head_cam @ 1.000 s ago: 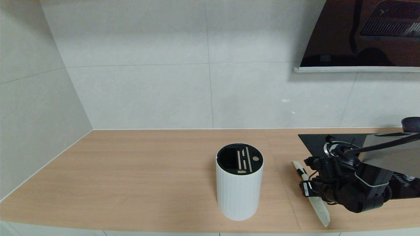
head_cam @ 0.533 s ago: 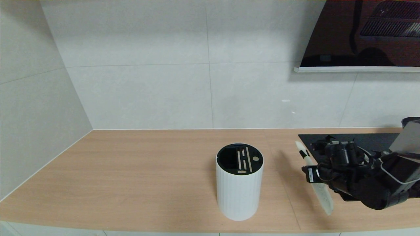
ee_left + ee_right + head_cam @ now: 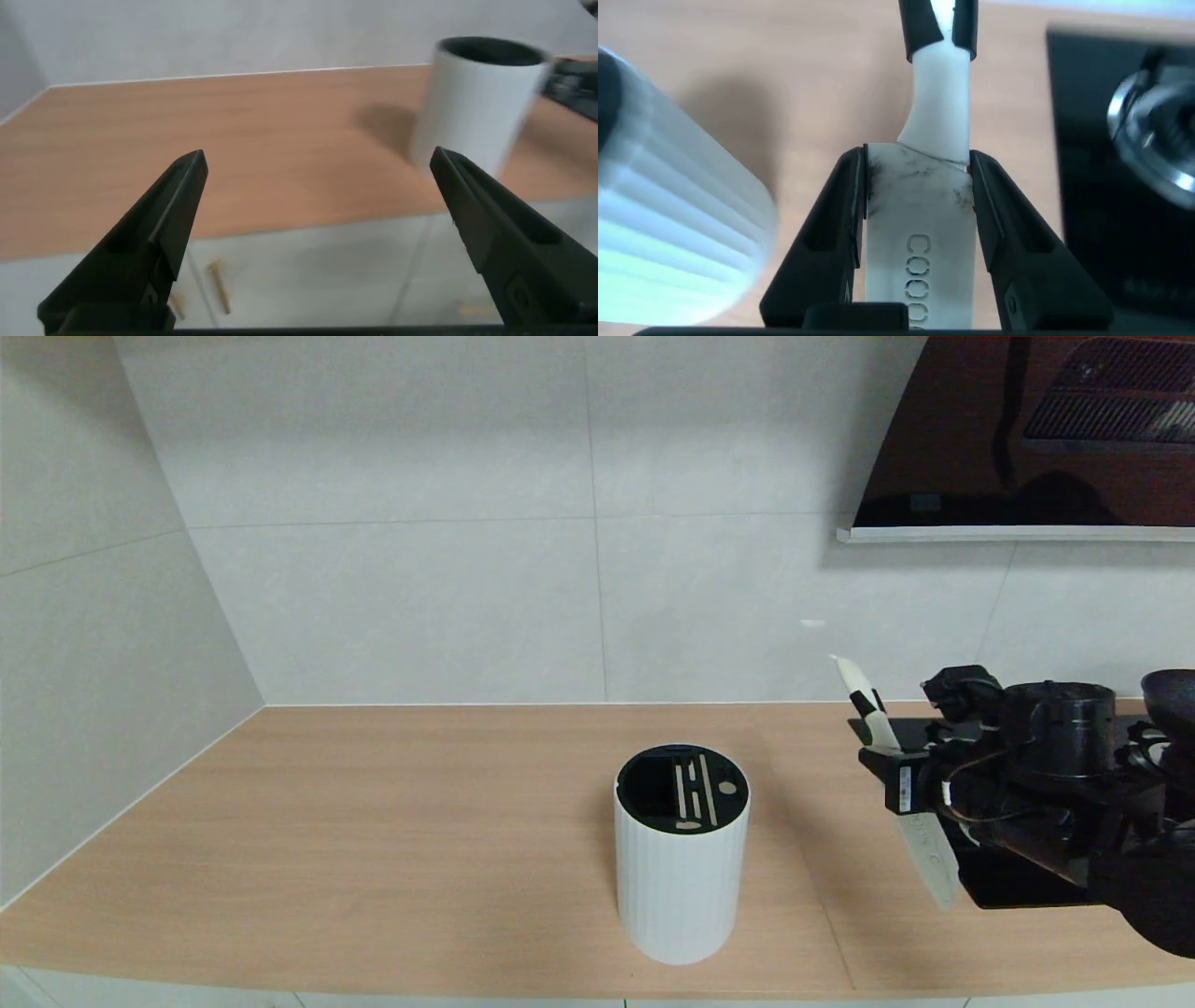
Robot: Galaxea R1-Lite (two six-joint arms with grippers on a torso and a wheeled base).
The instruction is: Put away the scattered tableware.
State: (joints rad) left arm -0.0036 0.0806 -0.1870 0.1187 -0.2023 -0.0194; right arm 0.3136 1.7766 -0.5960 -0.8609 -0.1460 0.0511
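Note:
A white ribbed cylinder holder [image 3: 681, 859] with a black slotted top stands on the wooden counter [image 3: 420, 840]; the holder [image 3: 476, 103] also shows in the left wrist view and at the edge of the right wrist view [image 3: 663, 224]. My right gripper [image 3: 901, 782] is shut on a white knife [image 3: 910, 803] with a black-banded handle, held in the air to the right of the holder, handle tilted up and blade pointing down. In the right wrist view the knife [image 3: 924, 215] sits between the fingers [image 3: 836, 233]. My left gripper [image 3: 318, 224] is open, low in front of the counter edge.
A black cooktop [image 3: 1008, 887] with a burner [image 3: 1158, 140] lies at the counter's right end under the right arm. A dark range hood [image 3: 1027, 439] hangs above it. White tiled walls enclose the counter at the back and left. White cabinet fronts [image 3: 308, 280] run below the counter.
My right gripper has lifted the knife off the counter and raised it, the handle swinging upward and the blade now hanging clear of the surface. The holder has stayed put.

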